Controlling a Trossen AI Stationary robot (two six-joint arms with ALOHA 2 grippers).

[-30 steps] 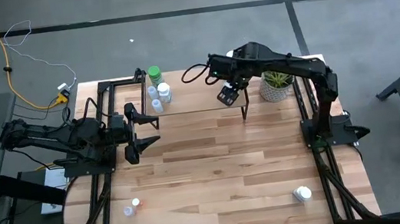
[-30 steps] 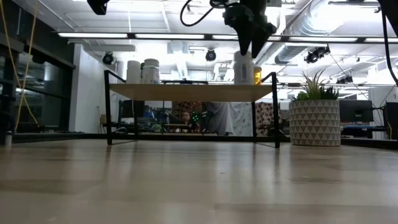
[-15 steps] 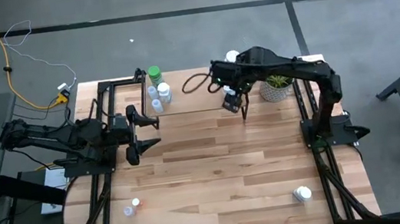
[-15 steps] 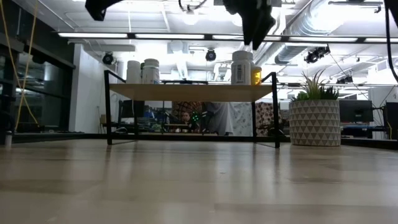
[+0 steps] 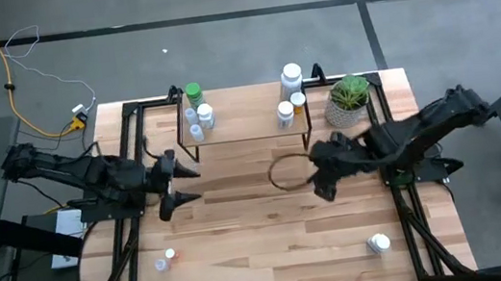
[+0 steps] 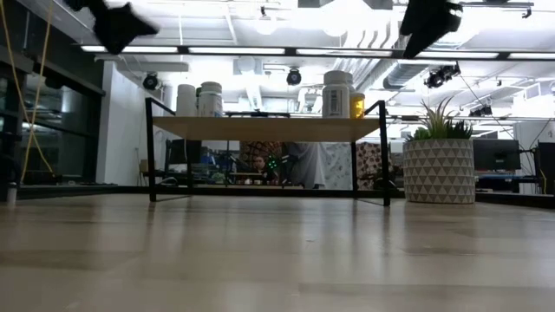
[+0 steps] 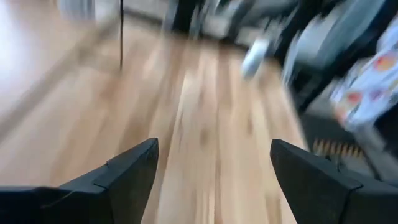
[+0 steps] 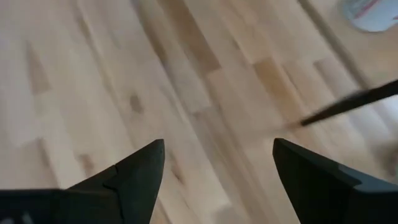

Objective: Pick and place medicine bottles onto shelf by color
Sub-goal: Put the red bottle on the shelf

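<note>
Shelf — light wood (black legs), bottles upright.

Bright ceiling strip lights glaring in low view, both wrist views motion-blurred

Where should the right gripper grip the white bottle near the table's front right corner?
The white bottle seems to stand upright, alone on open table. Probably best to come straight down and close across the body's middle, fingers either side of its round wall. The right gripper is open and empty, nearer than the left gripper.
</note>
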